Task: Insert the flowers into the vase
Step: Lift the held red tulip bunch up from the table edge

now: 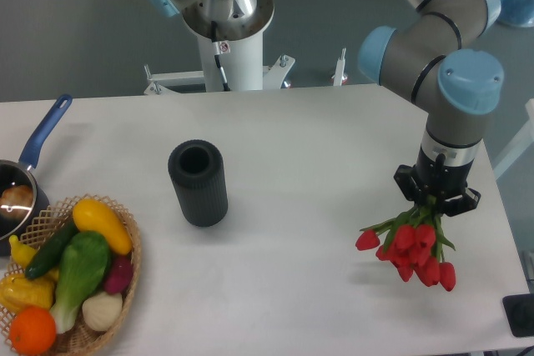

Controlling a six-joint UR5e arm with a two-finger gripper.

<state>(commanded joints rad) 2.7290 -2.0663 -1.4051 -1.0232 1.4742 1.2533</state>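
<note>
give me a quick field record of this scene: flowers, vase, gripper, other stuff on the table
flowers: bunch of red tulips, held by the stems, buds hanging down toward the table at the right side
vase: black ribbed cylinder, upright, mouth open and empty, near table centre
gripper: jaws closed around the green stems, well to the right of the vase
task state: flowers not yet in the vase
basket: wicker basket of produce at front left
saucepan: blue-handled pan at the left edge
</note>
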